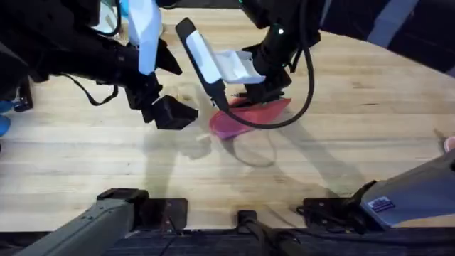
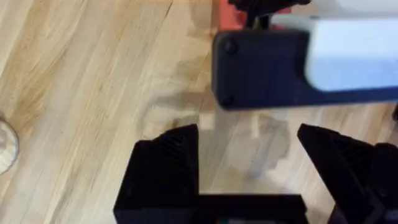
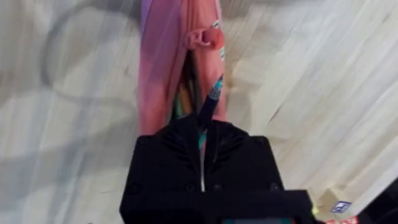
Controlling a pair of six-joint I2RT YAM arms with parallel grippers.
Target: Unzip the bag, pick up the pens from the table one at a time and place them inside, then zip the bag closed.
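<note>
The pink bag (image 1: pixel 238 121) lies on the wooden table (image 1: pixel 355 142) near the middle, under my right arm. In the right wrist view the bag (image 3: pixel 160 68) is unzipped, its pink pull (image 3: pixel 206 38) at the far end of the opening. My right gripper (image 3: pixel 203 140) is shut on a dark pen (image 3: pixel 211 102) with a teal tip, which points over the flap beside the opening. Seen from overhead, the right gripper (image 1: pixel 250 99) sits right over the bag. My left gripper (image 1: pixel 173 114) hovers open just left of the bag, and nothing lies between its black fingers (image 2: pixel 165 168).
A black cable (image 1: pixel 307 85) from the right arm loops over the table beside the bag. Both arm bases (image 1: pixel 242 217) stand along the near edge. A blue object (image 1: pixel 3 124) sits at the far left edge. A pale round thing (image 2: pixel 6 146) rests on the table left of the left gripper.
</note>
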